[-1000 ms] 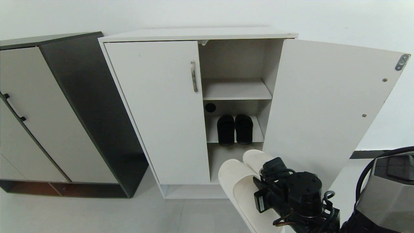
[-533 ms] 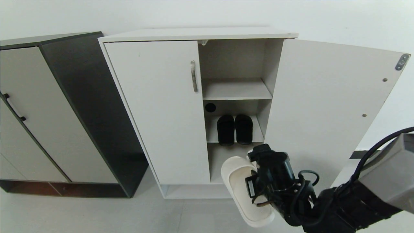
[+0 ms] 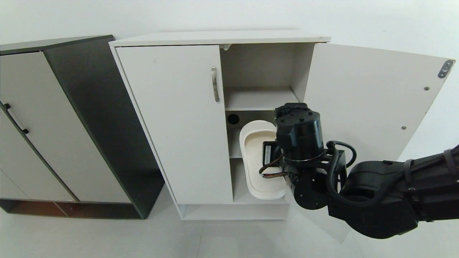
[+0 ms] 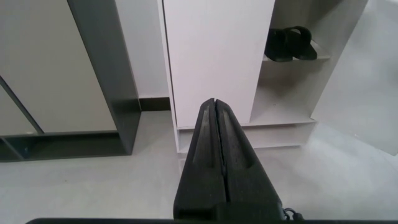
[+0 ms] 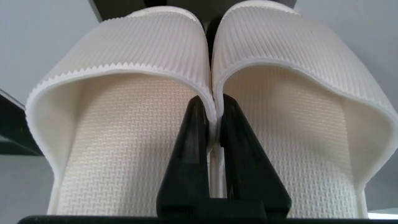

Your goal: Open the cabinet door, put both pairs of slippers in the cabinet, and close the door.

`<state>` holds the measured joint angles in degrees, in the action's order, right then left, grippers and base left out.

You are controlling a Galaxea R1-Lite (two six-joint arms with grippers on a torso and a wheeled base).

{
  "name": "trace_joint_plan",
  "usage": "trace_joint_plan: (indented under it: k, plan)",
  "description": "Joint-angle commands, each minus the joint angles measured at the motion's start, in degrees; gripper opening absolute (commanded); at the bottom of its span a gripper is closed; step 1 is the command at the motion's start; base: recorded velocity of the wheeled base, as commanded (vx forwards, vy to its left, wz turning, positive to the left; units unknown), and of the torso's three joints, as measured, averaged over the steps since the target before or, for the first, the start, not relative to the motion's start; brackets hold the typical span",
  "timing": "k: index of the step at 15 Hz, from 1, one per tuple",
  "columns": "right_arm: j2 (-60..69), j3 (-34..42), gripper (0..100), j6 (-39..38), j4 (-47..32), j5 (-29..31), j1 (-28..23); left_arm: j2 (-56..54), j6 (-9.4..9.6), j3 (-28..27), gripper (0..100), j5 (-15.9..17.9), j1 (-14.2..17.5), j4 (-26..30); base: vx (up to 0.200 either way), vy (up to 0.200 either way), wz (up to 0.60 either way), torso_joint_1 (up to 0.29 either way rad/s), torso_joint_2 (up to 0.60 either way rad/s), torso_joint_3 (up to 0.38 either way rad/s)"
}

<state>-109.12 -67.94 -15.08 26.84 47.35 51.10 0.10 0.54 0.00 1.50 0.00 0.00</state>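
The white cabinet stands with its right door swung open and its left door shut. The white slippers hang side by side in the open half, in front of the middle shelf. My right gripper is shut on the slippers' touching inner edges. My right arm covers most of the far slipper. The black slippers rest on the middle shelf, seen from the left wrist. My left gripper is shut on nothing, low above the floor in front of the cabinet.
A dark grey cabinet with a pale door stands a gap away to the white cabinet's left. The upper shelf is bare. Light floor lies open in front. The open door juts out on the right beside my arm.
My right arm has risen and moved forward with the white slippers, from low in front of the cabinet up to the middle shelf. They now hide the black slippers in the head view.
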Motion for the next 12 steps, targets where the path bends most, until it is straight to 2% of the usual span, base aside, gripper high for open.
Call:
trace_joint_plan:
  k: [1, 9, 12]
  plan:
    - [1.36, -0.62, 0, -0.04, -0.12, 0.29, 0.40, -0.01, -0.01, 0.00, 0, -0.01, 0.00, 0.00, 0.000, 0.000, 0.00, 0.000, 0.00, 0.000]
    - [3.56, -0.62, 0, 0.84, -0.21, 0.64, 0.75, -0.01, -0.10, 0.00, 0, -0.01, 0.00, 0.00, 0.000, 0.000, 0.00, 0.000, 0.00, 0.000]
    - [3.65, -0.53, 0, 1.19, -0.12, 0.55, 0.93, -0.01, -0.01, 0.00, 0, -0.01, 0.00, 0.00, 0.200, 0.000, 0.00, 0.004, 0.00, 0.001]
